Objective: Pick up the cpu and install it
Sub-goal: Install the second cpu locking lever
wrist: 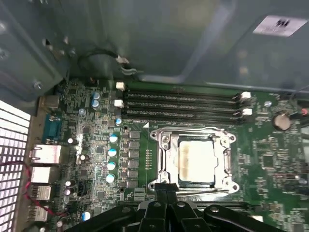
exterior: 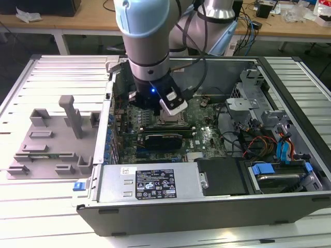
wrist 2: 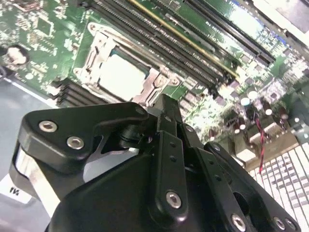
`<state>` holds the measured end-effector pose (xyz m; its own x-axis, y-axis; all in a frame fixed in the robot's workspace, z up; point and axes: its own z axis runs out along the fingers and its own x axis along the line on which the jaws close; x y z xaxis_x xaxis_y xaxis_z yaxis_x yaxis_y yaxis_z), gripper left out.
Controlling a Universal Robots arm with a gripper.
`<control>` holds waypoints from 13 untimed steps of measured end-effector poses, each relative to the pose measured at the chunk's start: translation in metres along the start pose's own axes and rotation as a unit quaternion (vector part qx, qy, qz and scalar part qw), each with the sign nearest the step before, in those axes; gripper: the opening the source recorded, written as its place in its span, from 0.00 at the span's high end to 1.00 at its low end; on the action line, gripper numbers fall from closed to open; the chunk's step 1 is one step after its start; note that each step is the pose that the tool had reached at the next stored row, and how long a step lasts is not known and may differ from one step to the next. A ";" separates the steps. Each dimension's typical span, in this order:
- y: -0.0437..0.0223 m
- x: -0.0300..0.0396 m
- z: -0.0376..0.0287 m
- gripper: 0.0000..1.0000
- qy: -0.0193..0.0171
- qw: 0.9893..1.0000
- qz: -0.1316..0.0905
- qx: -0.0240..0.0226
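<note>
Black gripper [wrist 2: 166,108] linkage w/ silver screws sits closest to the lens in both wrist views, its fingers [wrist: 166,191] pressed together at the tips, closed on nothing. Just beyond the tips lies the cpu [wrist 2: 120,75], a pale silvery square, flat inside the metal socket frame [wrist 2: 94,46] on the green motherboard [wrist 2: 34,29]. Cpu is apart from the fingers, not held. First wrist view: cpu [wrist: 197,162] sits centred in the frame [wrist: 164,145], w/ the finger tips right at the frame's near edge, slightly off to one side of the chip. Four long dark memory slots [wrist: 181,104] run parallel beside the socket, on the side away from the gripper. Row of small blue-topped capacitors [wrist: 112,159] stands near the socket's other side.

Exterior view: arm [exterior: 147,46] reaches straight down into an open pc case [exterior: 207,206] lying on its side on a slatted white table [exterior: 51,77]. Gripper [exterior: 160,111] hangs low over the motherboard [exterior: 207,137] mid-case; the cpu itself is hidden under the arm here. Dark expansion card [exterior: 163,138] lies just in front of the gripper. Grey plastic fixture [exterior: 51,139] rests on the table at the exterior view's left, right beside the case.
</note>
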<state>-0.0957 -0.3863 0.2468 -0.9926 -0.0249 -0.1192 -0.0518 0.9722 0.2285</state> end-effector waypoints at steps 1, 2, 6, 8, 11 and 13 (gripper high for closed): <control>0.0012 -0.0007 -0.0033 0.89 0.000 1.000 0.000 0.000; 0.0026 -0.0014 -0.0067 0.89 0.000 1.000 0.000 0.001; 0.0064 -0.0059 -0.0099 0.89 0.005 1.000 -0.001 0.025; 0.0084 -0.0102 -0.0089 0.89 0.006 1.000 -0.001 0.029; 0.0125 -0.0278 -0.0054 0.89 0.007 0.999 -0.002 0.035; 0.0155 -0.0390 -0.0025 0.89 0.014 0.998 -0.003 0.056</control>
<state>-0.0581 -0.3708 0.2574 -0.9951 -0.0351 -0.0924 -0.0459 0.9919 0.1182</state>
